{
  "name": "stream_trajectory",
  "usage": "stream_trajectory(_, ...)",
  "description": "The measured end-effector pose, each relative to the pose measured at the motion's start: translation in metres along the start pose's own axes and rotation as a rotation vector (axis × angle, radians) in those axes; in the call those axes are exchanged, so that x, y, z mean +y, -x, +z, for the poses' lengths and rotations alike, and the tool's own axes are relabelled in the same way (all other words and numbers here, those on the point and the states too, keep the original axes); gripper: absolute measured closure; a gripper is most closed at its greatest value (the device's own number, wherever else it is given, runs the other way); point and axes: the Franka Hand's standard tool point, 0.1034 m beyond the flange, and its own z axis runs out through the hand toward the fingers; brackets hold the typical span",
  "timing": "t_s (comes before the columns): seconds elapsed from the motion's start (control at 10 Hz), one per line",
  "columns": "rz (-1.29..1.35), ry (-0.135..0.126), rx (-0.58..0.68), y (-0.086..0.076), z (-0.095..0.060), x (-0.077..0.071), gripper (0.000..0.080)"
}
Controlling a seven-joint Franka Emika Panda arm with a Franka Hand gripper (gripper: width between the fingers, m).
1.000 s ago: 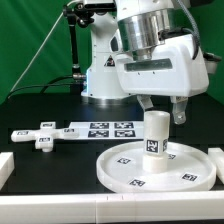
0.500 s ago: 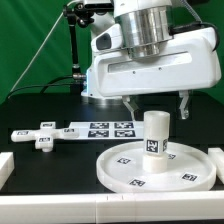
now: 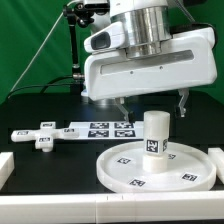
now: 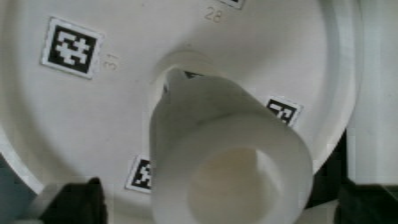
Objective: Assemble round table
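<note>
The round disc (image 3: 122, 166) lies flat at the front of the table, with tags on its face. The short thick leg (image 3: 154, 135) stands upright on the disc's middle. My gripper (image 3: 152, 108) hangs open just above the leg's top, one finger on each side, and holds nothing. The wrist view looks down on the leg (image 4: 228, 150) and the disc (image 4: 98, 110), with the dark fingertips (image 4: 75, 198) apart at either side of the open gripper (image 4: 222, 205). The cross-bar foot (image 3: 38, 135) lies on the table at the exterior view's left.
The marker board (image 3: 105, 129) lies flat behind the disc. White corner brackets stand at the front left (image 3: 4, 166), the front edge (image 3: 100, 211) and the right (image 3: 216, 157). The arm's base (image 3: 100, 75) stands behind, before a green curtain.
The hand has turned and shifted toward the exterior view's left, now squarely over the leg. The leg, disc and foot have not moved.
</note>
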Motion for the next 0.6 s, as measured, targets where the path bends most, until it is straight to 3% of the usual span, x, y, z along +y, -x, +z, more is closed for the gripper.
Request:
stream_trajectory(0.1, -0.089, 0.004, 0.000, 0.000, 0.000, -0.001, 0.0151)
stream_trajectory(0.3, -0.357, 0.045, -0.006, -0.002, -0.001, -0.008, 0.0151)
stream_trajectory(0.6, -0.664, 0.064, -0.036, 0.000, 0.003, -0.013, 0.0151)
